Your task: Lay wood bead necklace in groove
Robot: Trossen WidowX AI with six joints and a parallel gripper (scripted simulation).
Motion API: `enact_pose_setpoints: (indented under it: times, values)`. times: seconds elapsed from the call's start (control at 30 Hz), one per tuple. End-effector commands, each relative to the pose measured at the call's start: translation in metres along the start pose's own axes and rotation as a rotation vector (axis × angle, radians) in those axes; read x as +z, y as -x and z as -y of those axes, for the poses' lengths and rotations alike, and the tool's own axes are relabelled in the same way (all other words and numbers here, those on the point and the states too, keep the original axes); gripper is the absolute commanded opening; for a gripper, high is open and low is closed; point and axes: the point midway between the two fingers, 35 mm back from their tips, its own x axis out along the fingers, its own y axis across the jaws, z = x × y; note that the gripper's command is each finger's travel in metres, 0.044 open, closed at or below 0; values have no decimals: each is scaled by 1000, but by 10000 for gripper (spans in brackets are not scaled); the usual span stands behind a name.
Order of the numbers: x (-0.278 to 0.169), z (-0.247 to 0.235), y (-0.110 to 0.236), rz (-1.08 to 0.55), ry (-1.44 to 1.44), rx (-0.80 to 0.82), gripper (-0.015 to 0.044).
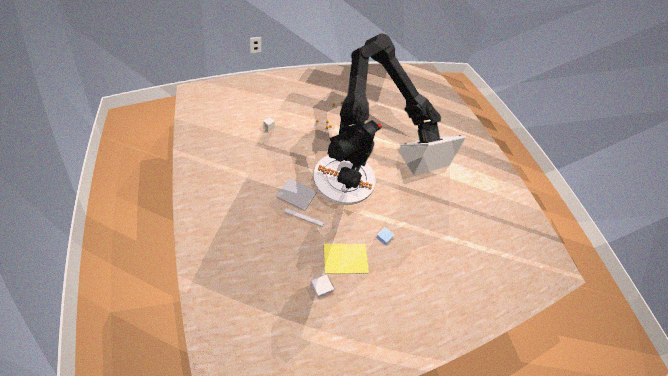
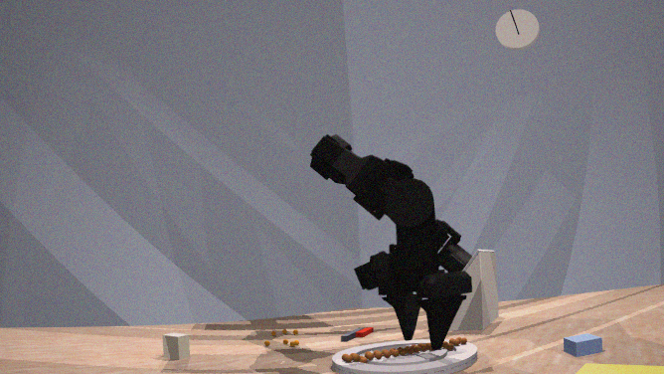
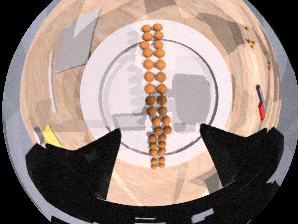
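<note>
The wood bead necklace [image 1: 327, 171] [image 2: 378, 354] [image 3: 154, 90] lies as a doubled straight strand of orange-brown beads across the round white bead board [image 1: 326, 191] [image 2: 462, 354] [image 3: 109, 86], spanning it from rim to rim. My gripper [image 1: 349, 178] [image 2: 422, 340] [image 3: 161, 131] is open, its two fingers standing either side of the strand just above the board. Nothing is held between the fingers. In the wrist view the strand runs from the top of the board down between my fingertips.
A grey plate [image 1: 297, 194] and a thin grey stick [image 1: 304, 217] lie left of the board. A yellow sheet [image 1: 345, 258], a blue block [image 1: 385, 235] [image 2: 582, 344], white cubes [image 1: 322, 285] [image 1: 269, 125], loose beads [image 2: 284, 338], a red-tipped tool [image 2: 358, 333] and a grey wedge [image 1: 430, 154] stand around.
</note>
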Motion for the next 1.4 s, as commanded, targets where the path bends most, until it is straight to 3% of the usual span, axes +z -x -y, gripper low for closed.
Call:
enact_pose_setpoints:
  times: [0.0, 0.5, 0.77, 1.37]
  values:
    - [1, 0, 1, 0, -5, 1, 440]
    - [1, 0, 1, 0, -5, 1, 440]
    - [39, 0, 30, 1, 2, 2, 250]
    - [43, -1, 19, 3, -2, 10, 250]
